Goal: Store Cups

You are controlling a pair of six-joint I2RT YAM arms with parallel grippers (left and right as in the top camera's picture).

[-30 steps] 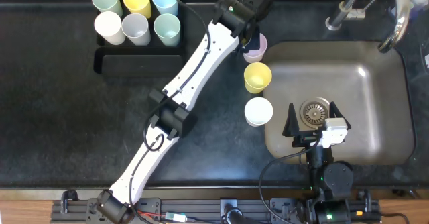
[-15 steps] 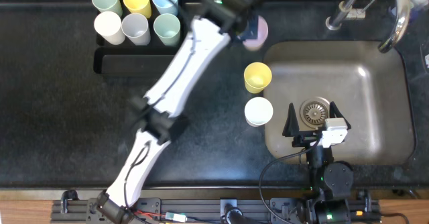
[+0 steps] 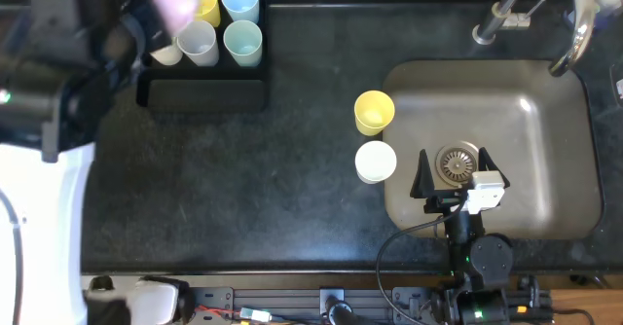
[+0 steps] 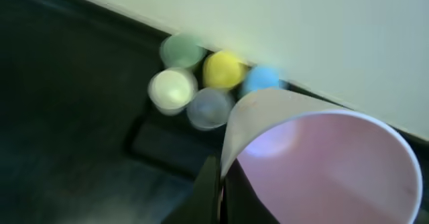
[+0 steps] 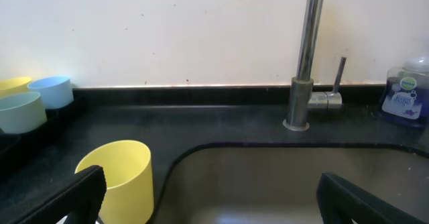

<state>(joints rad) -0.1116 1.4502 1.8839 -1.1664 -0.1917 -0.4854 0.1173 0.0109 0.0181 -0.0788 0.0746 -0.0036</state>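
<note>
Currently the left gripper (image 4: 220,184) is clamped on the rim of the pink cup (image 4: 322,163), one finger outside the wall, cup held aloft with its mouth towards the wrist camera. Beyond it I see the black tray (image 4: 167,147) against the wall, with six stored cups (image 4: 210,108) bunched at one end. The pink cup hangs over the tray. The right gripper (image 3: 456,174) sits over the sink (image 3: 531,130) near the drain, fingers spread wide and holding nothing. A yellow cup (image 3: 374,111) and a white cup (image 3: 376,161) stand on the counter (image 3: 243,198) just beside the sink's left edge, close together.
</note>
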